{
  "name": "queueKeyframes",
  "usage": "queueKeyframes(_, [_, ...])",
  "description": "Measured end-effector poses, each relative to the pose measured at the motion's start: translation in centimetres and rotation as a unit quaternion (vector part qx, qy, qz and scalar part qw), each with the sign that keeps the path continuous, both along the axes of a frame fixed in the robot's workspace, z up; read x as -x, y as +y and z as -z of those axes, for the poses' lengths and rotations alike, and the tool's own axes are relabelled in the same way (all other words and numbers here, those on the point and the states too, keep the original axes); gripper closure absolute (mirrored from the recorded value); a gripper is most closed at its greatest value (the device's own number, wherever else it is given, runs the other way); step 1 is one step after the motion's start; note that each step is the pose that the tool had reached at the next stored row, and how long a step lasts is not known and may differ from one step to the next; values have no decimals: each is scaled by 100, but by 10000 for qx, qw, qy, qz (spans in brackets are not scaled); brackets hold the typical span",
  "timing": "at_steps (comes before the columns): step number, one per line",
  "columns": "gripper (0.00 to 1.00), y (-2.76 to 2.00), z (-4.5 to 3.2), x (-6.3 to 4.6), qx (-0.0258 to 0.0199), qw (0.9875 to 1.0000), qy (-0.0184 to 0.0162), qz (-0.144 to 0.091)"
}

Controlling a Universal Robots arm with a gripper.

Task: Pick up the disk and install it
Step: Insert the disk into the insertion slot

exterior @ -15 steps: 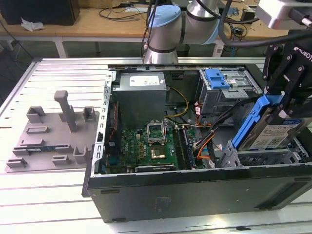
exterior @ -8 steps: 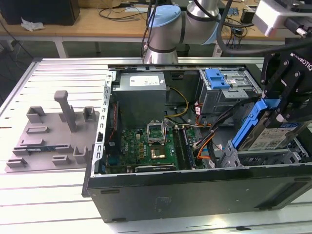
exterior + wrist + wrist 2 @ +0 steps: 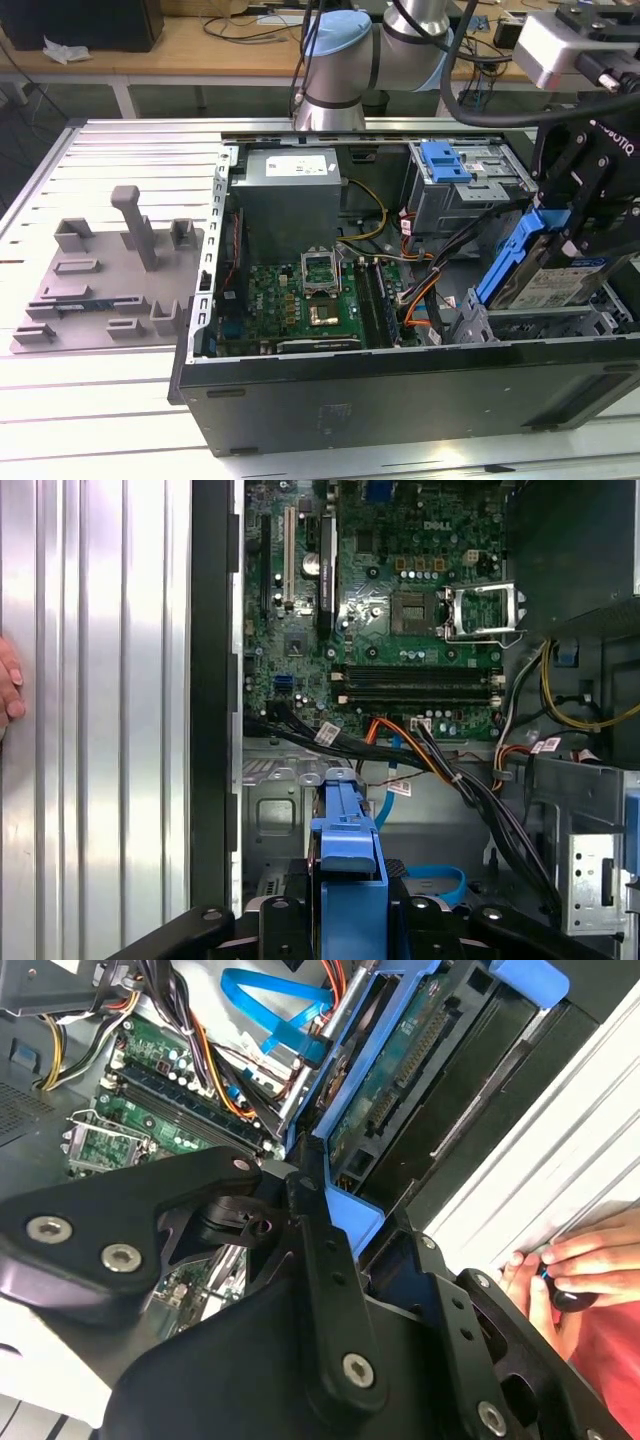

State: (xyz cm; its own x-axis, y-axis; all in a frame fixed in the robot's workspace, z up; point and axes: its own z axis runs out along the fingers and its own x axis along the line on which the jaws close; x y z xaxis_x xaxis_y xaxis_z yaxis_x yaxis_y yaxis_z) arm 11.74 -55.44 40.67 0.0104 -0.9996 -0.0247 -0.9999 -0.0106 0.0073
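At the exterior view's right, the hand (image 3: pixel 572 240) is opening around the tilted disk (image 3: pixel 550 285) over the drive bay (image 3: pixel 500 322), and I judge its edges must line up with the bay.

Silver-white disk (image 3: pixel 560 288) w/ blue bracket (image 3: pixel 505 265); green mobo (image 3: pixel 300 300); black PC case (image 3: pixel 400 400); grey fixture (image 3: pixel 100 290); silver ribbed tabletop (image 3: pixel 100 410)

My arm (image 3: pixel 345 55) is silver tubing and grey joints with pale blue caps, and a black cable (image 3: pixel 446 80) loops beside it. A white camera box (image 3: pixel 560 45) sits at my wrist. My gripper (image 3: pixel 572 225) is matte black with white lettering, its jointed links (image 3: pixel 325 1280) pinned by silver screws (image 3: pixel 358 1368).
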Motion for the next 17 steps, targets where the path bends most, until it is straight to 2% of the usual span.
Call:
queueKeyframes(15, [63, -1, 93, 0, 3, 10000, -15, -1])
queueKeyframes(16, [62, -1, 94, 0, 1, 10000, -15, -1])
queueKeyframes(17, [56, 0, 97, 2, -1, 10000, -15, 0])
